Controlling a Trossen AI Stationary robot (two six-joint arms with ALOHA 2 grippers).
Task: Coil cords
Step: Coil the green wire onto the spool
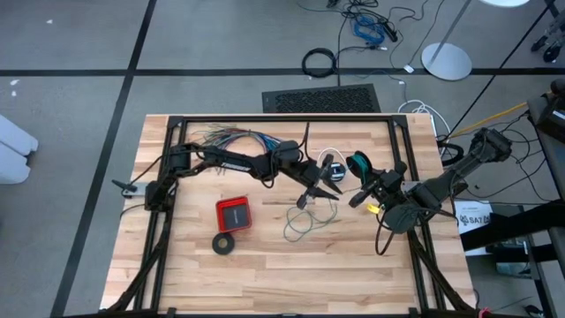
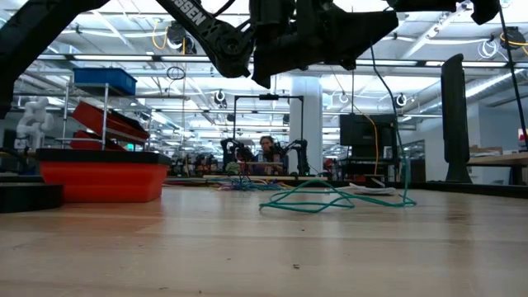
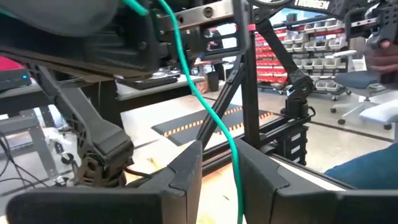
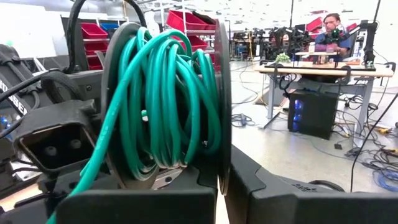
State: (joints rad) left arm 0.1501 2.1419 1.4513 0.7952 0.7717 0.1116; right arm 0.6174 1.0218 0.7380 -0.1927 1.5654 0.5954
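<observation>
The teal-green wire is partly wound on a dark spool [image 4: 168,99], seen in the high view as the spool [image 1: 359,163], right of the table's middle. My right gripper [image 4: 227,186] is shut on this spool. From it a strand [image 3: 205,93] runs down through the gap of my left gripper [image 3: 227,177], which stands open at mid-table as my left gripper [image 1: 320,187]. The rest of the wire lies as a loose loop [image 1: 305,221] on the wood, also seen as the loop [image 2: 330,198]. The white cord [image 1: 327,152] with its black round piece [image 1: 337,173] lies on the table beside the spool. My left gripper has the teal strand [image 3: 236,165] running between its two fingers, close to one finger's inner side; whether it touches, I cannot tell. My right gripper pinches one flange of the spool at its rim [image 4: 222,155] between its two fingers. The fingers point level, and the spool is lifted clear of the table with the coil [image 4: 174,93] beside them.
A red box [image 1: 233,214] and a black tape-like ring [image 1: 224,243] lie left of centre. A fanned bundle of many-coloured wires [image 1: 234,137] lies at the far left under my left arm. Bare wood [image 1: 291,274] runs along the near edge.
</observation>
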